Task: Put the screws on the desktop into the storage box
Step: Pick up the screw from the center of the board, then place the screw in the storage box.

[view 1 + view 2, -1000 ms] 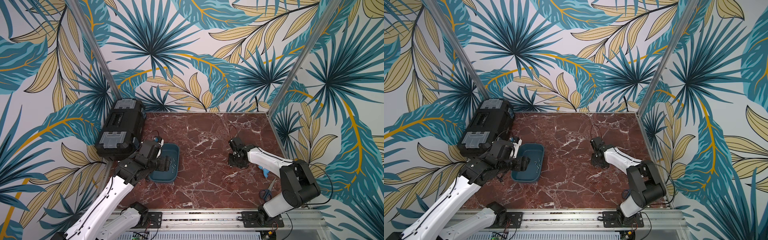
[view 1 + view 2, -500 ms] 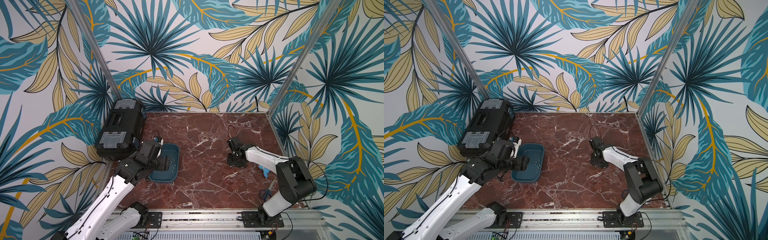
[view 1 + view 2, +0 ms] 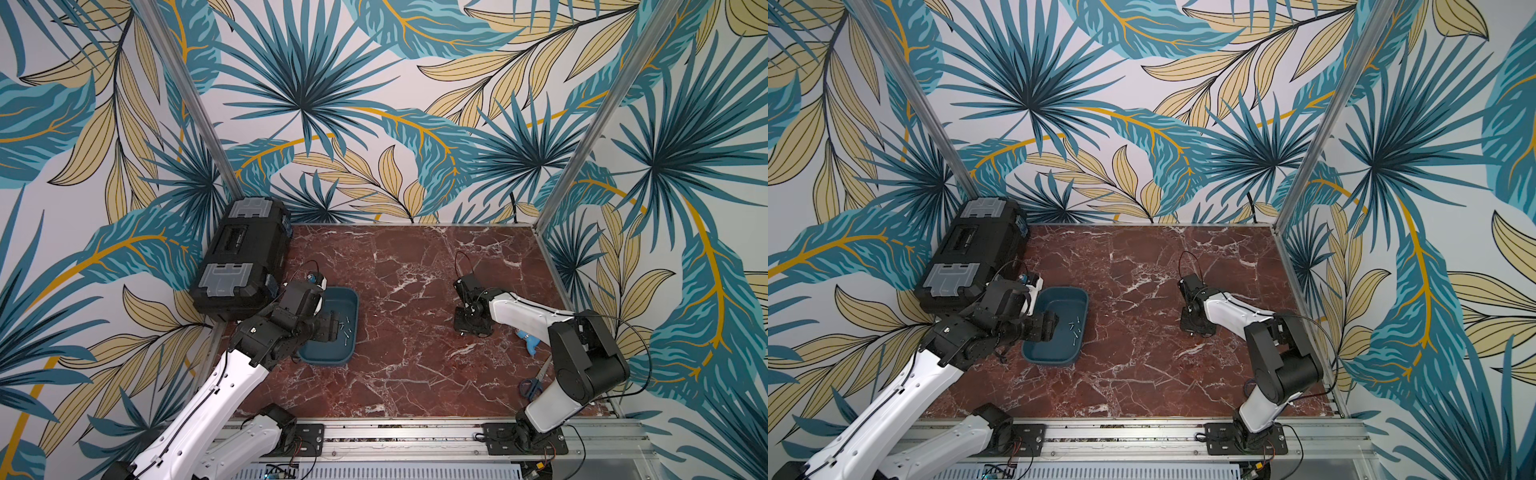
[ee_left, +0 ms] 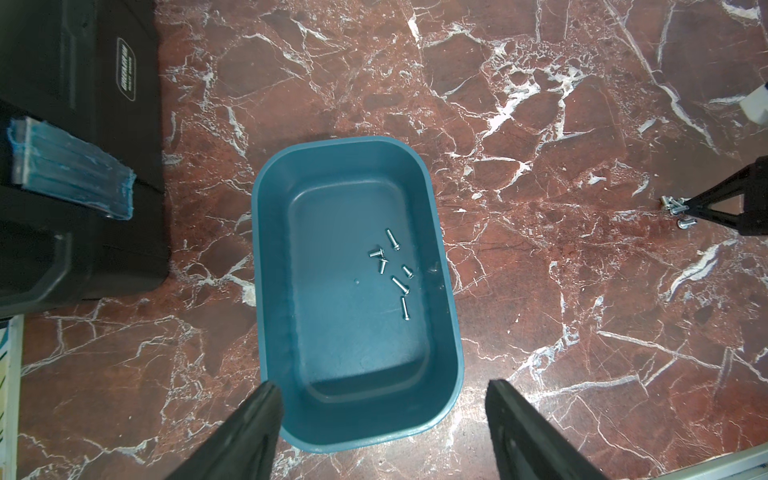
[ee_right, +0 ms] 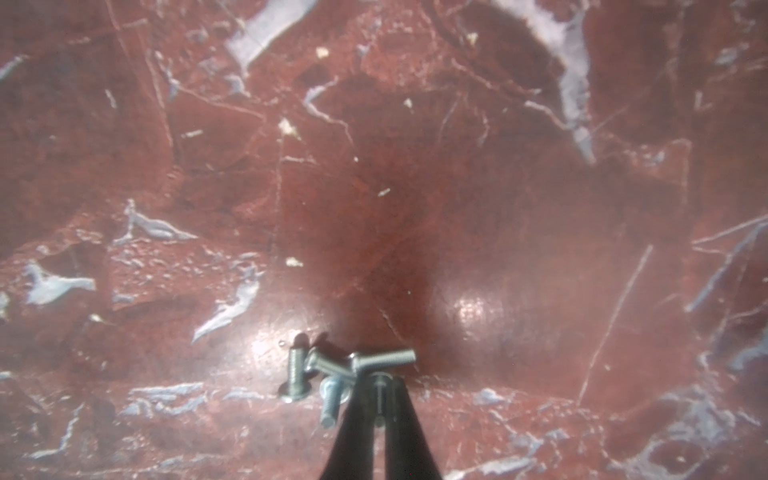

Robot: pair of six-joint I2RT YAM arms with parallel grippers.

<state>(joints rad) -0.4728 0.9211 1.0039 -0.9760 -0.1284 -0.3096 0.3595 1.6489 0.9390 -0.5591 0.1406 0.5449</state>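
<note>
Desktop (image 3: 415, 365): glossy reddish-brown marble pattern with white veins.

Storage box (image 4: 270, 270): smooth dark teal plastic, a shallow rectangle with rounded corners. It sits by the desktop's left edge, just in front of the black ribbed toolbox (image 3: 245, 253) in the far left corner. Six short silvery pan-head screws (image 4: 400, 285) lie loose on its floor.

Left gripper (image 4: 383, 385): black fingers spread wide, one either side of the box's near end, holding nothing.

Right gripper (image 5: 379, 384): tips down on the desktop toward the right edge, fingers drawn together, with one threaded screw (image 5: 379, 395) pinched upright between them. A small heap of loose screws (image 5: 322, 363) touches the tips.

Blue-handled scissors (image 3: 534, 384) lie near the front right corner.

Change over the last second: the right fingers have closed and that arm's elbow has shifted slightly. The left arm and the box are as before.
</note>
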